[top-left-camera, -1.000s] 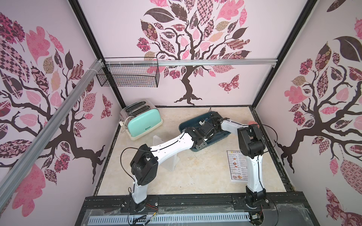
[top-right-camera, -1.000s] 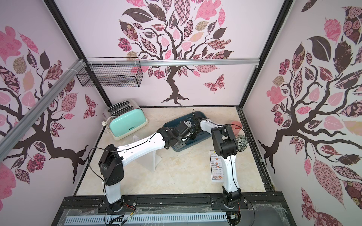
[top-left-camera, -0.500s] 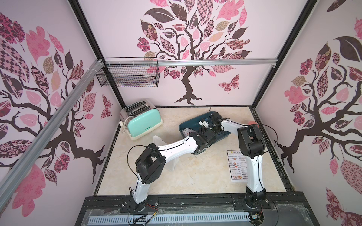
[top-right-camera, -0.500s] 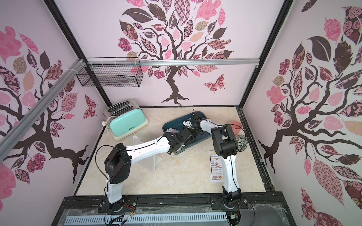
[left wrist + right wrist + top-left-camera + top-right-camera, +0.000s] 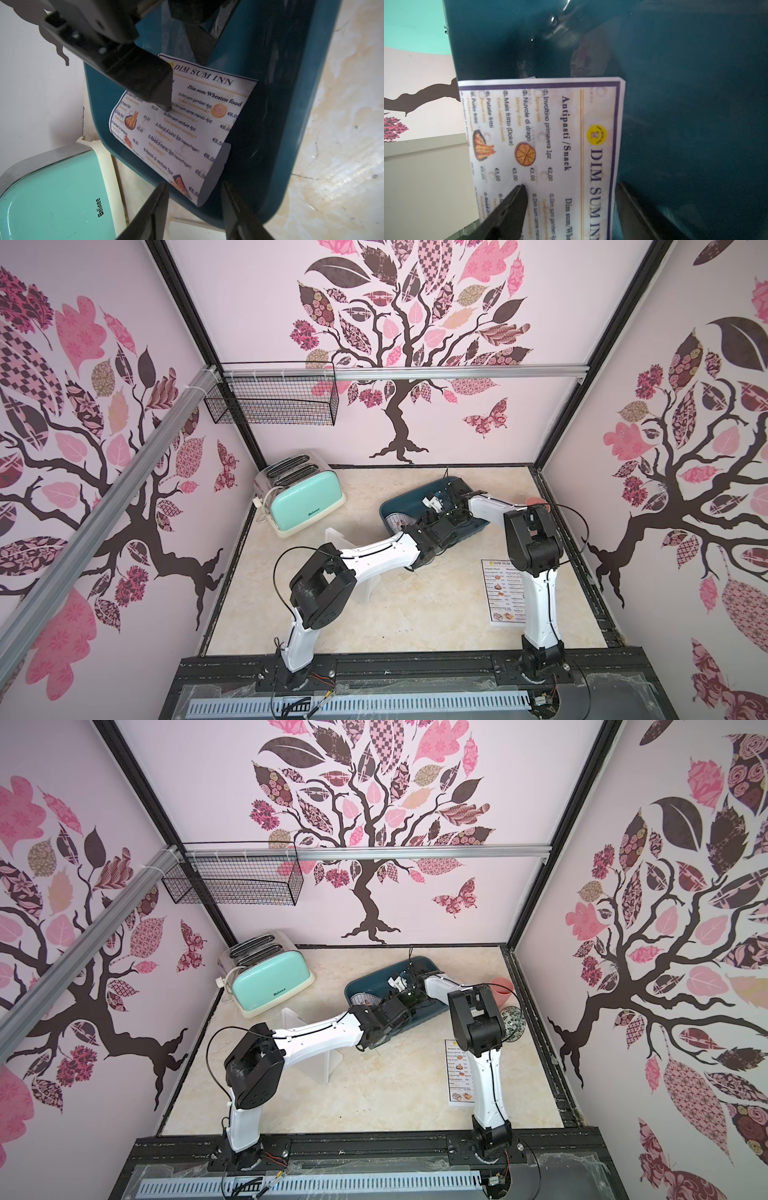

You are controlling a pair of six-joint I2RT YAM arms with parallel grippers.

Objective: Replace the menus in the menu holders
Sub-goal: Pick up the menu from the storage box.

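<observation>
left tool (image 5: 194, 185) spread, empty | right tool (image 5: 571, 185) spread astride menu (image 5: 187, 128) | table menu (image 5: 505, 593): top views

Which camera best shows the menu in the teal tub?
The left wrist view: the menu shows nearly whole, curled, heading readable. The right wrist view shows only its heading end, close up. In both top views only a sliver shows.
</observation>
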